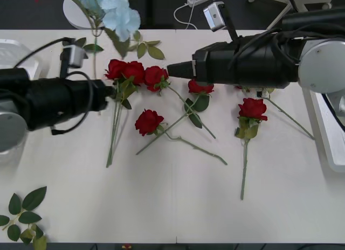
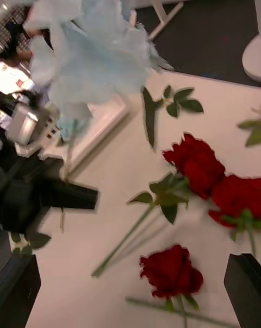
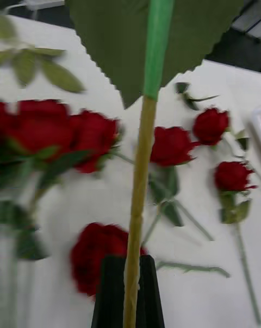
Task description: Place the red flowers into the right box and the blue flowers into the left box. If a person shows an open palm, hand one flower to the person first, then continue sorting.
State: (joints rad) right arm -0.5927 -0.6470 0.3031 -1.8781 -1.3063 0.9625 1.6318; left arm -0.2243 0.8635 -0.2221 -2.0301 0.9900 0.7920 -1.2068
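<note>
Left gripper (image 3: 129,290) black fingers pinch the blue flowers (image 1: 110,10) thin stem.

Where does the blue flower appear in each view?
Front view: blue flower at the top edge, left of centre.
Right wrist view: its bloom in the upper left.
Left wrist view: its stem up the middle, clamped in the left pincer.
Shared landmark: the clustered red roses.
</note>
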